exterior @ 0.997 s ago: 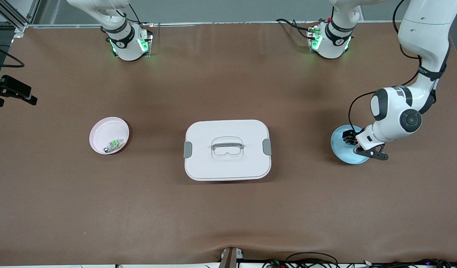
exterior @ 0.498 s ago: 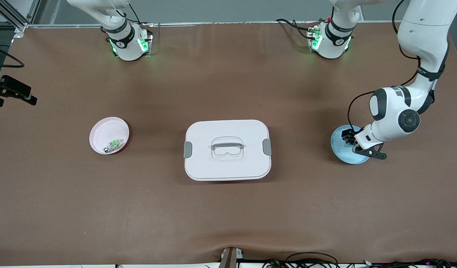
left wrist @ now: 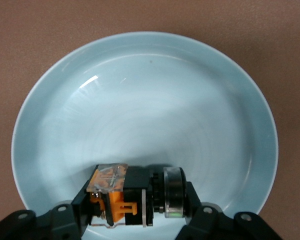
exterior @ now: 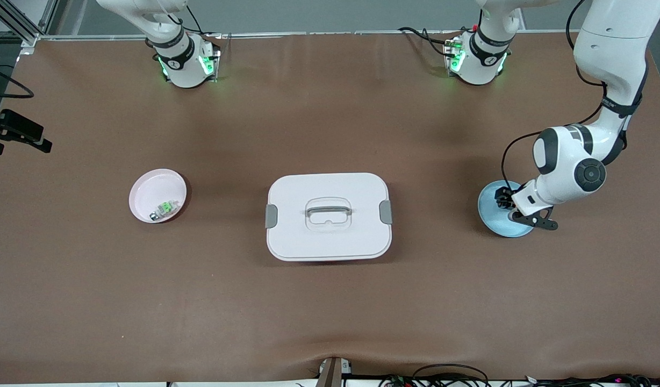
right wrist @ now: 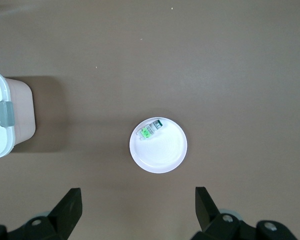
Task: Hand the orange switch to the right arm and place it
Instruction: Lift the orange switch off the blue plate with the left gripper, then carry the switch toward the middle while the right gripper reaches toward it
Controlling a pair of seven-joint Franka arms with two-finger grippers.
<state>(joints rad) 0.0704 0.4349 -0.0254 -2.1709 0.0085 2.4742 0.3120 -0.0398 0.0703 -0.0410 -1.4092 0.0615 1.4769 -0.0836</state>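
My left gripper (left wrist: pixel 137 202) is shut on the orange switch (left wrist: pixel 121 200), a blocky orange and black part with a round black knob. It holds the switch low over the pale blue plate (left wrist: pixel 150 100). In the front view that gripper (exterior: pixel 503 201) is over the blue plate (exterior: pixel 494 221) at the left arm's end of the table, and the switch is hidden there. My right gripper (right wrist: pixel 138 207) is open and empty, high over the table by the pink plate (right wrist: pixel 162 155). It is at the left edge of the front view.
The pink plate (exterior: pixel 152 194) at the right arm's end holds a small green-and-white part (exterior: pixel 166 208), which also shows in the right wrist view (right wrist: pixel 150 130). A white lidded box (exterior: pixel 328 216) with a handle and grey clips stands mid-table.
My left arm has shifted very slightly, still over the blue plate. The right arm, the plates and the box have not moved.
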